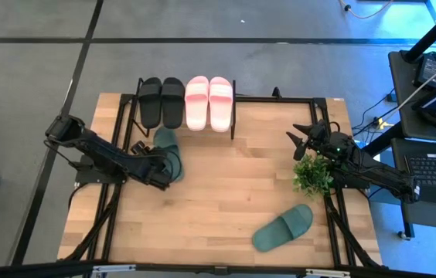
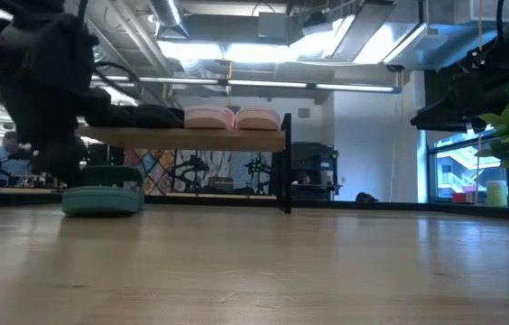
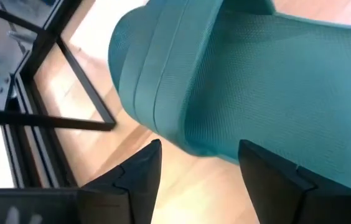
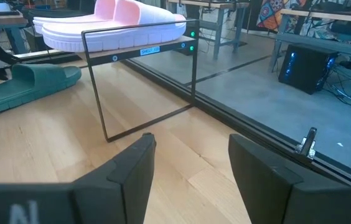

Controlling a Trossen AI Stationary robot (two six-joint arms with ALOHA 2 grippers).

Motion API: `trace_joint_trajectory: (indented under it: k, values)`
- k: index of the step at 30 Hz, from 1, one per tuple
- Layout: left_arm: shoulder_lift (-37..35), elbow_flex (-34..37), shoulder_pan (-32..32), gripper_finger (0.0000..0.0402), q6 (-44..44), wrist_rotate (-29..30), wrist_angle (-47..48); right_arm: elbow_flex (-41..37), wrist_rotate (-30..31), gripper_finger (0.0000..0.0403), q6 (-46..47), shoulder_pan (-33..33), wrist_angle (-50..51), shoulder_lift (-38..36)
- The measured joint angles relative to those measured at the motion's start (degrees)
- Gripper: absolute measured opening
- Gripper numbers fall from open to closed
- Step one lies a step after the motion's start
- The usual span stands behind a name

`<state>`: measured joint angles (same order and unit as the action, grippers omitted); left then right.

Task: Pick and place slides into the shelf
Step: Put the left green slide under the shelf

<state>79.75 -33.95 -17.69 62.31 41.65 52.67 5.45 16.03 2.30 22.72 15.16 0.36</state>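
Observation:
The shelf (image 1: 237,108) stands at the table's far edge, with a black pair (image 1: 161,100) and a pale pink pair (image 1: 209,102) of slides on its top plank. One dark green slide (image 1: 168,148) lies sole-down on the table, its far end under the shelf's left part. My left gripper (image 1: 164,174) stands open just behind that slide's near end (image 3: 225,143), the fingers (image 3: 141,174) apart and clear of it. A second green slide (image 1: 282,228) lies near the front right. My right gripper (image 1: 301,141) hangs open at the right, holding nothing.
A small potted plant (image 1: 313,174) stands at the right, between my right arm and the second green slide. The shelf's thin black frame (image 3: 70,81) runs close beside the placed green slide. Bare wood lies across the table's middle and front left.

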Motion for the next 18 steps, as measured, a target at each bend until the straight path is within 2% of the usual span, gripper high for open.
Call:
trace_joint_trajectory:
  k: [6, 9, 12, 16, 18]
  values:
    - [0.0, -8.0, -1.7, 0.0204, 3.5, -1.4, 11.5, 0.0, 0.0, 0.0206, -2.8, 0.0, 0.0, 0.0]
    - [0.0, -12.0, -3.4, 0.0203, 4.2, -1.8, 11.8, 0.0, 0.0, 0.0206, -3.0, 0.0, 0.0, 0.0]
    - [0.0, -14.6, -5.8, 0.0203, 1.8, -4.9, 4.2, 0.0, 0.0, 0.0206, -3.0, 0.0, 0.0, 0.0]
    - [0.0, -14.7, -8.5, 0.0203, -4.0, -5.8, -13.0, 0.0, 0.0, 0.0206, -3.2, 0.0, 0.0, 0.0]
    - [0.2, -13.8, -8.8, 0.0202, -7.0, -8.6, -20.8, 0.0, 0.0, 0.0206, -4.3, 0.0, 0.0, 0.0]
